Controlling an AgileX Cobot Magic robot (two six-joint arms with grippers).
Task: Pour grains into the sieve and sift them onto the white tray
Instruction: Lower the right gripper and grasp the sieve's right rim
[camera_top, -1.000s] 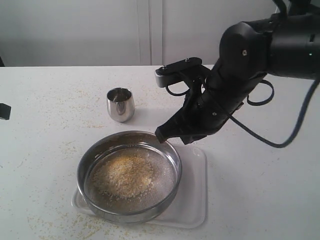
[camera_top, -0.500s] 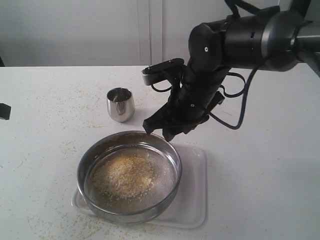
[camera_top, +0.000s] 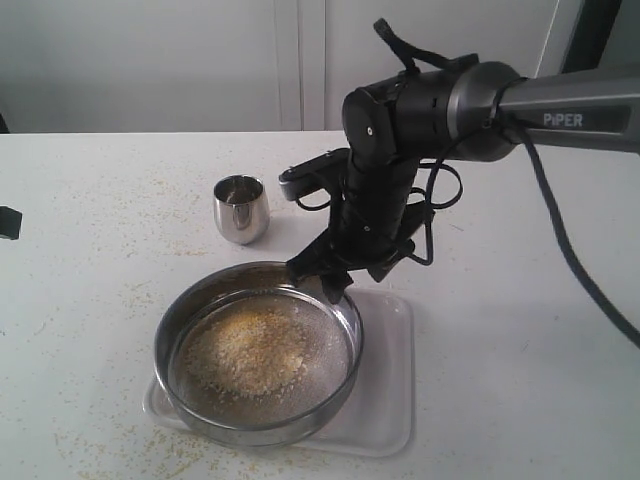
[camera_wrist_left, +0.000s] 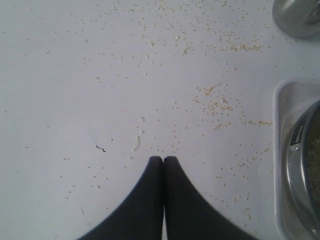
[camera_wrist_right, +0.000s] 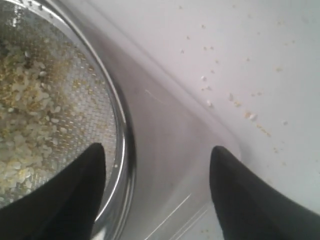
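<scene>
I have one heap of grains (camera_top: 245, 352) lying in the middle of the sieve (camera_top: 162, 345). The heap is sandy yellow mixed with paler beige bits, and grey mesh shows bare around it. The sieve is a single wide, shallow steel ring. It sits on the one white tray (camera_top: 388, 405), whose rounded end sticks out bare from under the sieve on the right arm's side.

My right arm reaches in over that bare end, its black links folded and the wrist turned steeply down. That brings the right tool (camera_top: 316, 278) to the sieve's far rim. In the right wrist view the right tool (camera_wrist_right: 157, 150) stands partly open with nothing in it. One finger (camera_wrist_right: 70, 200) hangs over the mesh inside the sieve, the other over the tray outside it, and the rim runs between them. I cannot tell whether either finger touches the rim.

Beyond the sieve and clear of it, one small shiny steel cup (camera_top: 241, 209) stands upright on the white tabletop (camera_top: 90, 170). Stray specks (camera_wrist_left: 215, 105) of the same meal are scattered on the tabletop around the sieve.

On the sieve's other side, the left tool (camera_wrist_left: 163, 160) points down at the speckled tabletop. Its two fingers are pressed tight together and grip nothing.
</scene>
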